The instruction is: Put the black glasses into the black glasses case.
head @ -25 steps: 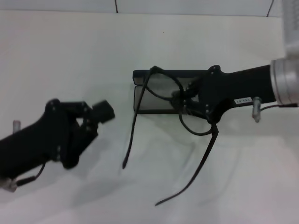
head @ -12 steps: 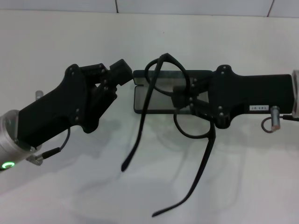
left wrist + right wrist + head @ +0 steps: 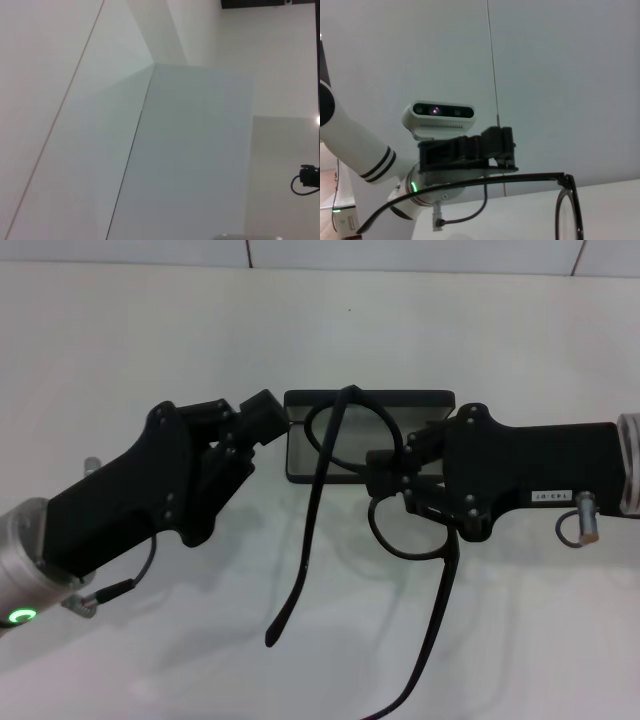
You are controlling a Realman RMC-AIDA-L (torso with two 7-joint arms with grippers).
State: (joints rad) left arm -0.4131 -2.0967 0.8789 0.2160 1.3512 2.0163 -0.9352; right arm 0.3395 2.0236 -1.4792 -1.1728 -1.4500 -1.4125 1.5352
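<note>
My right gripper [image 3: 385, 472] is shut on the bridge of the black glasses [image 3: 322, 430]. It holds them in the air in front of the open black glasses case [image 3: 420, 398]. One lens overlaps the case and the other sits lower. Both temple arms are unfolded and hang down toward the front. My left gripper [image 3: 266, 412] is shut and empty, with its tip close to the case's left end. In the right wrist view a temple arm [image 3: 470, 183] and a lens rim [image 3: 568, 210] show, with the left gripper [image 3: 470, 147] beyond them.
The white table [image 3: 120, 340] carries the case. The robot's left wrist camera [image 3: 439, 117] shows in the right wrist view. The left wrist view shows only pale walls and a small black fitting [image 3: 306, 177].
My left arm has swung up and right from the front left to the case's left end. My right gripper has shifted the glasses slightly forward and up.
</note>
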